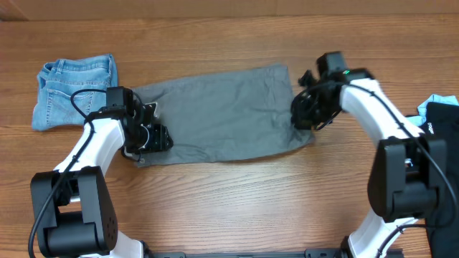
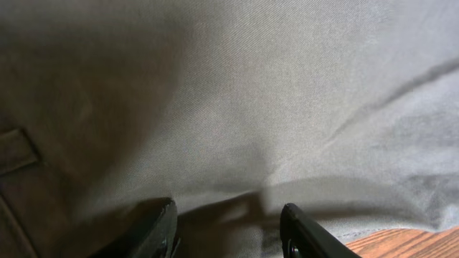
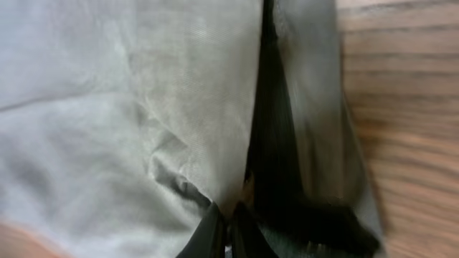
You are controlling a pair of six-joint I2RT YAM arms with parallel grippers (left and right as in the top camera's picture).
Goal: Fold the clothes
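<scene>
Clenched on grey shorts (image 1: 222,111) with right gripper (image 3: 228,223); released above cloth at left gripper (image 2: 228,213); pinch beneath, lift both evenly.

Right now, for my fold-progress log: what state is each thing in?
grey shorts, folded in half on the table.
denim shorts, folded, lying beside them.
left claw, open over the grey shorts.
right claw, shut on the grey shorts' edge.
</scene>
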